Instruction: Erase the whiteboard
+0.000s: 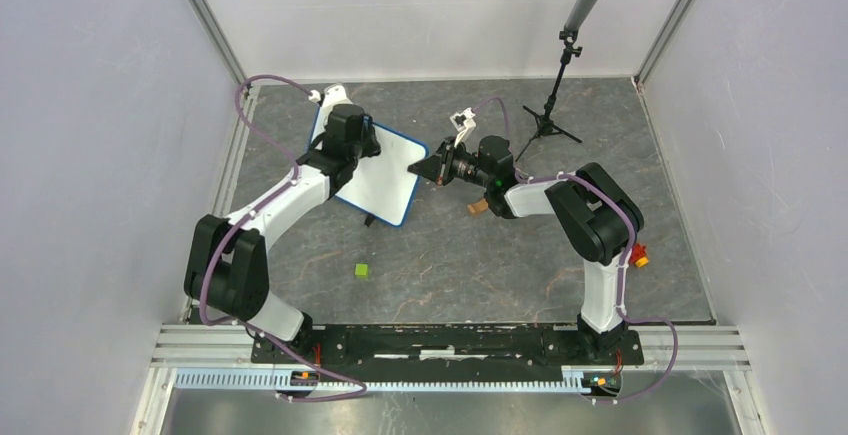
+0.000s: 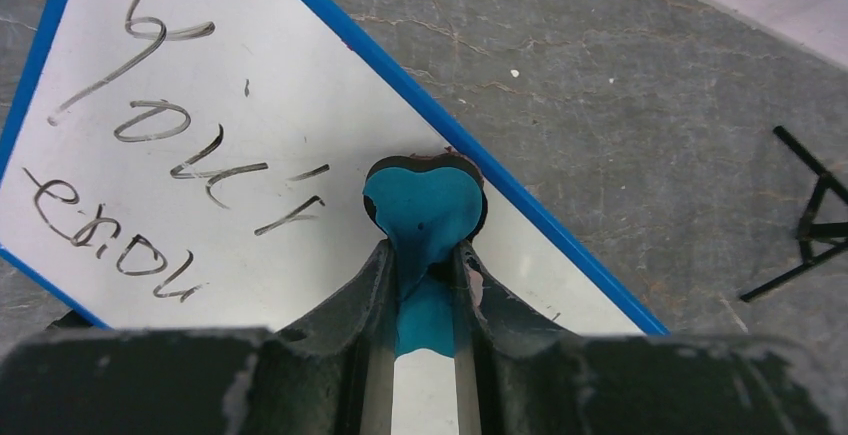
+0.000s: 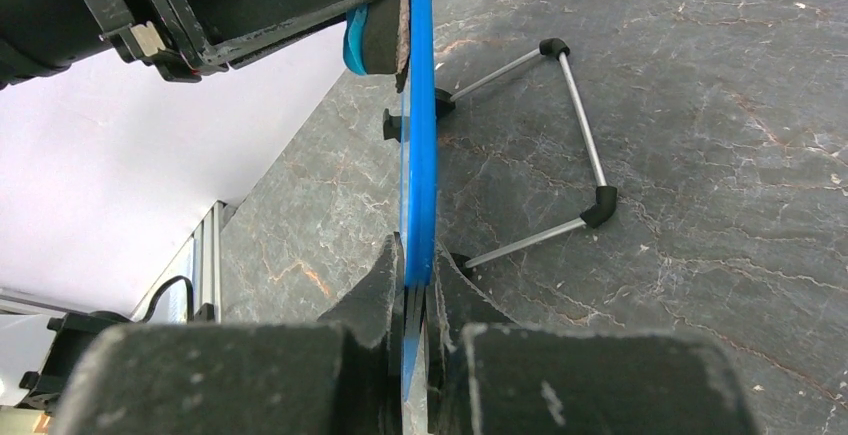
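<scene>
The whiteboard [image 1: 385,183], white with a thin blue frame, stands left of centre on the mat, propped on its wire stand [image 3: 585,160]. Black handwriting [image 2: 150,135] covers its left part in the left wrist view. My left gripper [image 2: 425,255] is shut on a teal eraser [image 2: 425,205] whose dark pad presses on the board face close to the blue frame [image 2: 560,240]. My right gripper [image 3: 417,260] is shut on the board's blue edge [image 3: 418,155]; in the top view it [image 1: 432,167] sits at the board's right side. The left gripper [image 1: 350,140] is over the board.
A microphone on a tripod stand [image 1: 560,85] stands at the back right; its legs [image 2: 810,215] show in the left wrist view. A small green cube [image 1: 361,270] lies near the front. A brown object [image 1: 478,207] lies under the right arm. An orange-red piece [image 1: 640,255] lies at the right.
</scene>
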Controlling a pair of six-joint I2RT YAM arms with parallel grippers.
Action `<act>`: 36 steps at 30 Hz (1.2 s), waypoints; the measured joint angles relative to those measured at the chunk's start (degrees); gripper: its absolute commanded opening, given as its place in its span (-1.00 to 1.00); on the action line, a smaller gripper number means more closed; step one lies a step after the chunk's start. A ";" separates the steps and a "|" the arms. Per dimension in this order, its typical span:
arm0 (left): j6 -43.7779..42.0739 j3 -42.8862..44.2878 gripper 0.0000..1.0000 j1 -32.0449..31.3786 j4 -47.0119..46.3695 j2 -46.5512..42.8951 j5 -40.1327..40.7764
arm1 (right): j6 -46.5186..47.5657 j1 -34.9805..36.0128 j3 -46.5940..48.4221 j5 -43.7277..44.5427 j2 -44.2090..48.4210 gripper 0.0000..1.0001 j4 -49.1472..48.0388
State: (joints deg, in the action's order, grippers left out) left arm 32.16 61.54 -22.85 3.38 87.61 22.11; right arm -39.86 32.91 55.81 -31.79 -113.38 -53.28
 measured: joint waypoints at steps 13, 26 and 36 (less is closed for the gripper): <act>6.40 -12.72 -0.76 13.99 -11.50 -1.92 -10.49 | -0.94 0.00 0.11 0.44 -0.11 -1.00 0.24; 5.68 -5.44 -0.75 13.11 -3.89 0.66 -11.06 | -0.85 -0.02 0.11 0.33 -0.11 -1.00 0.11; 4.20 0.00 -0.73 10.19 -3.04 1.70 -10.45 | -0.57 0.00 0.11 -0.11 -0.11 -1.00 -0.26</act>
State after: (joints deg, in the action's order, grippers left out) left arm 36.36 61.54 -12.67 0.34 89.32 11.66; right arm -40.42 32.91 55.92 -31.90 -113.49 -53.54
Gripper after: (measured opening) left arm 0.288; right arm 0.064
